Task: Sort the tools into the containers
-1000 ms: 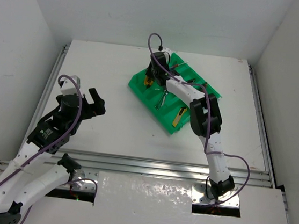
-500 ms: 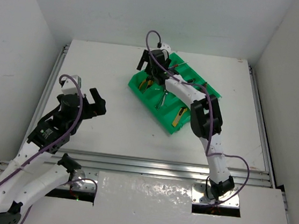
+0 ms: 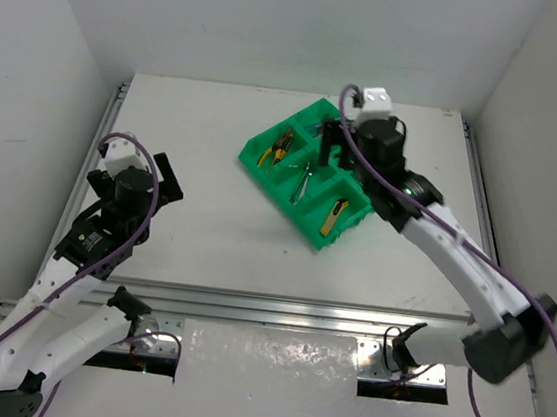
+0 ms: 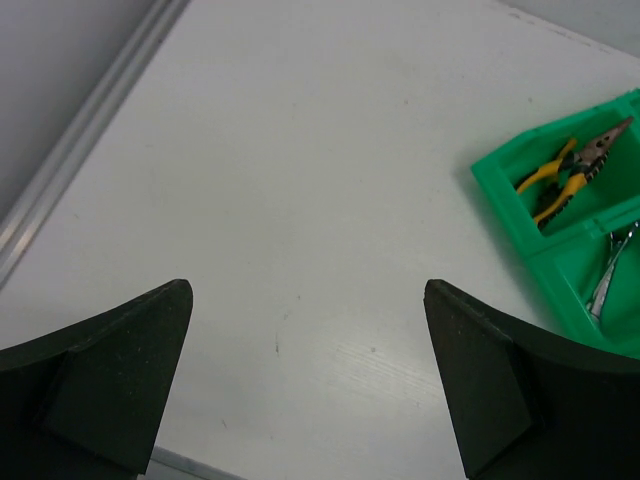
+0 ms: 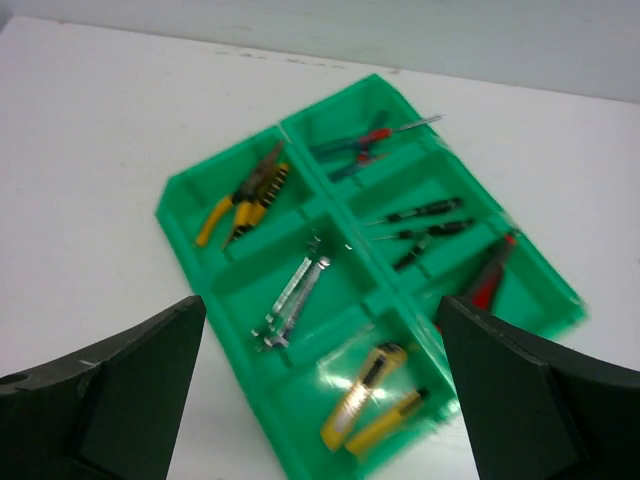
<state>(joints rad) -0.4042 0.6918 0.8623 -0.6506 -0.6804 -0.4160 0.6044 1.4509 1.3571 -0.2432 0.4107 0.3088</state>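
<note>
Right wrist view: small hand tools (image 5: 290, 295) all lie in the bright green plastic tray (image 5: 333, 200). Left fingers (image 4: 100, 370) and right fingers (image 5: 110, 390) gape wide, empty. Sorting seems done; withdraw next.

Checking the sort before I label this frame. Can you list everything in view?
tray: 1, bright green, on the table right of centre, split into compartments
yellow-handled pliers: 1, yellow and metal, left row, far compartment
wrenches: about 2, bare metal, left row, middle compartment
utility knives: 2, yellow, left row, near compartment
red-and-blue-handled tool: count blurred, right row, far compartment
screwdrivers: about 3, dark and thin, right row, middle compartment
red-handled tool: 1, red, right row, near compartment
table: 1, white, under everything
left gripper: 1, black, open, over bare table left of the tray
right gripper: 1, black, open, above the tray, empty
</note>
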